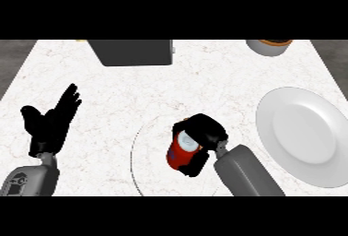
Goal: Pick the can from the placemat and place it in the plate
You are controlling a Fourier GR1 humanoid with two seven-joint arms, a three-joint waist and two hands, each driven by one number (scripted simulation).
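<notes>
A red can (pixel 179 152) with a pale top lies over the round white placemat (pixel 146 147), whose thin dark rim barely shows against the counter. My right hand (pixel 204 133) is curled round the can, fingers across its upper end and thumb under it; I cannot tell whether the can touches the mat. A large white plate (pixel 306 136) lies to the right, a short way from the hand, with nothing on it. At the left my left hand (pixel 51 122) rests open, fingers up.
A dark grey box (pixel 132 51) stands at the back centre of the white marbled counter. A grey pot with a brown inside (pixel 269 46) sits at the back right. The counter's edges run along both sides.
</notes>
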